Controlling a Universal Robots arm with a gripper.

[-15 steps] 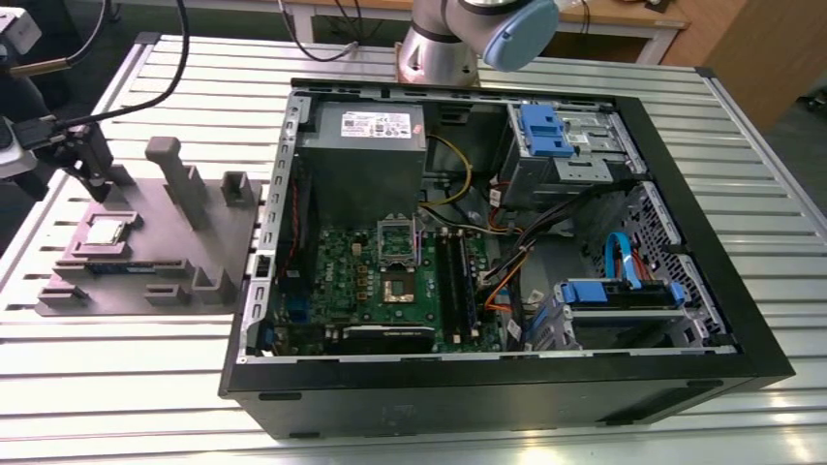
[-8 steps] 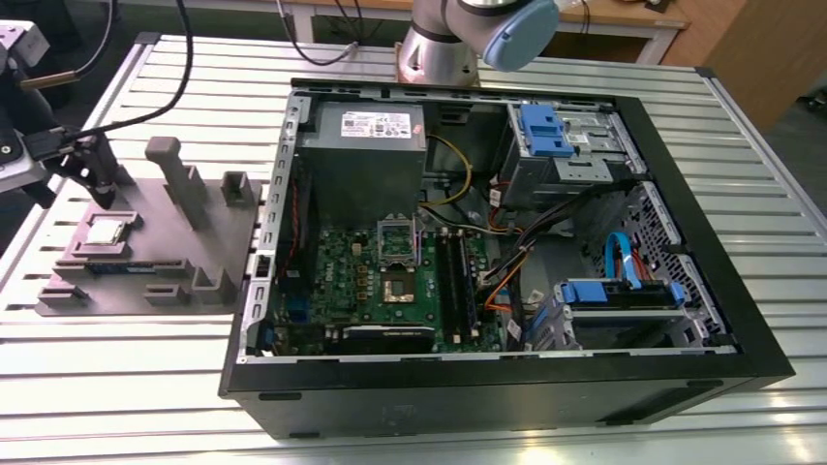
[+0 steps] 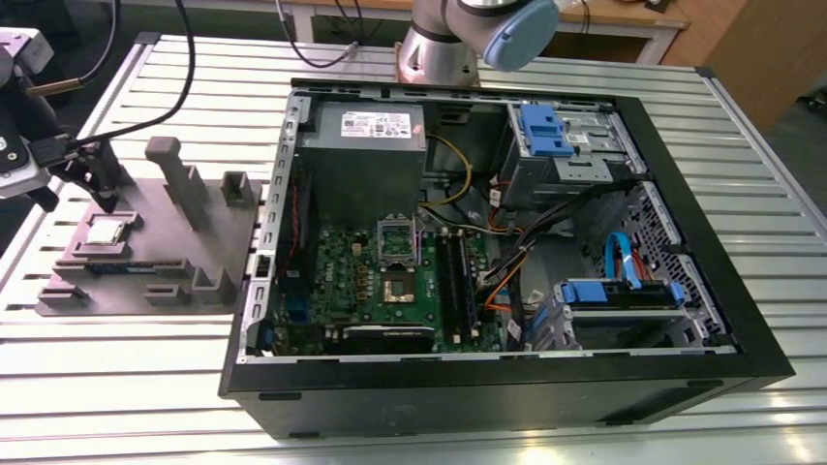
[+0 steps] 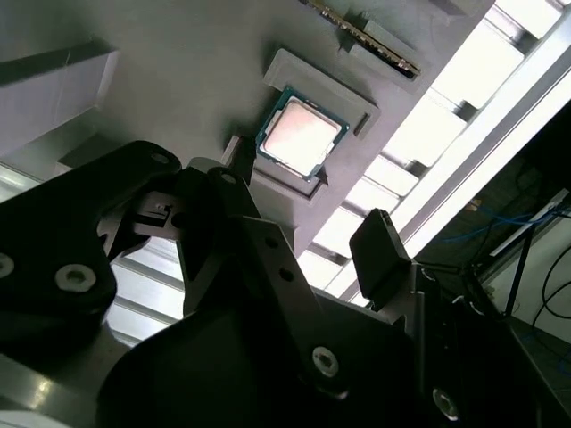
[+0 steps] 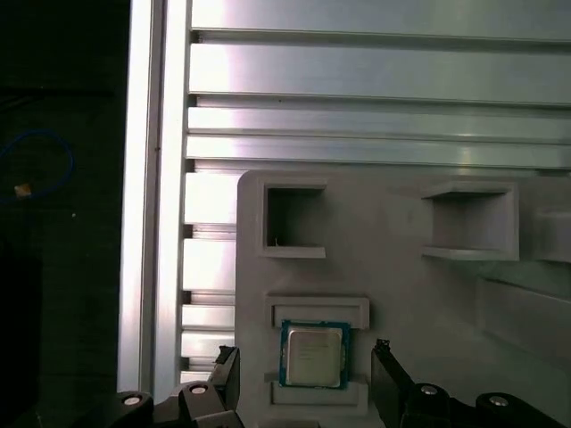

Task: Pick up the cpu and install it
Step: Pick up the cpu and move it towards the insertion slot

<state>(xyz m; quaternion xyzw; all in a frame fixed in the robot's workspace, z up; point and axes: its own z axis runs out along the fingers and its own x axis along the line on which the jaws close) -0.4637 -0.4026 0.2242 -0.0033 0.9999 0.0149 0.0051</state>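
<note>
The cpu (image 3: 107, 231) lies flat, silver top up, in a shallow square pocket of the grey fixture tray (image 3: 168, 252), and nothing is gripping it. From my seat, both wrist views show the chip (image 4: 301, 134) (image 5: 314, 354) seated in that pocket with its thin rim visible all round.

The gripper (image 3: 77, 205) hangs over the tray directly above the chip. Its jaws are spread wide, with one dark finger (image 5: 225, 379) to either side of the pocket, and I see clear gaps between the fingers and the chip. In the second wrist view the gripper (image 4: 308, 205) frames the cpu the same way.

The open computer case (image 3: 517, 387) sits just beside the tray on the slatted table (image 3: 130, 387). Its motherboard socket (image 3: 397, 288) is well apart from the tray.
</note>
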